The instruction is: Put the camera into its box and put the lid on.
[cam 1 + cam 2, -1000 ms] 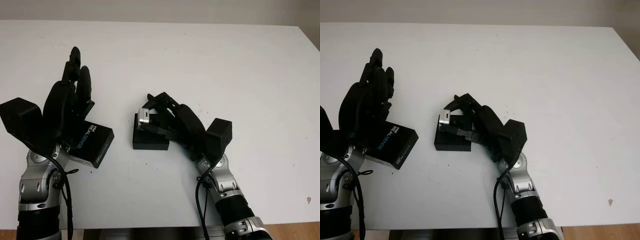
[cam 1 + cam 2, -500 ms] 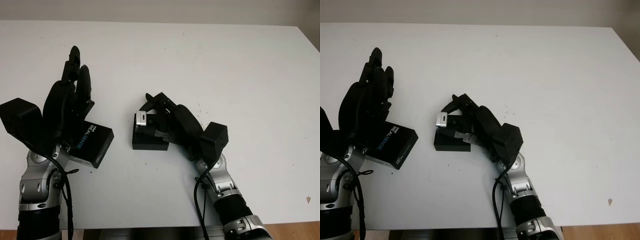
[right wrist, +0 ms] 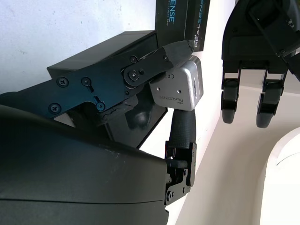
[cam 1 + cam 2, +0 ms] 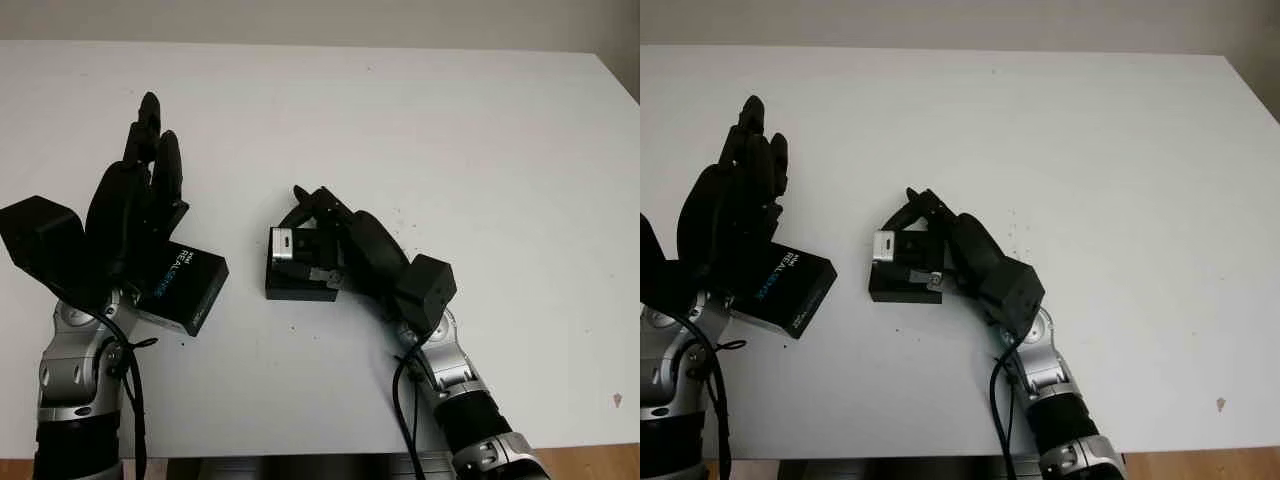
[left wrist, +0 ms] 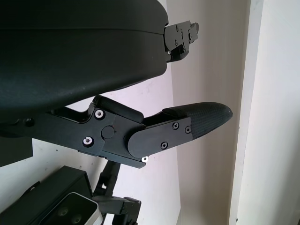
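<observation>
My right hand (image 4: 318, 238) is partly closed on the small silver camera (image 4: 287, 244), holding it just over the left end of the open black box (image 4: 297, 283) at the table's middle. In the right wrist view the camera (image 3: 180, 88) sits between my fingers (image 3: 140, 70) above the box's edge (image 3: 105, 51). The black lid (image 4: 180, 288), printed with REALSENSE, lies on the table to the left of the box. My left hand (image 4: 135, 210) hangs open over the lid's left part, apart from it. The lid's lettering (image 3: 180, 18) also appears past the box in the right wrist view.
The white table (image 4: 450, 130) stretches wide behind and to the right of the box. Its front edge (image 4: 300, 455) runs near my forearms. A pale wall (image 5: 272, 112) stands beyond the table in the left wrist view.
My right hand has turned the camera over the box, and my right forearm has shifted slightly. The left hand and lid have stayed put.
</observation>
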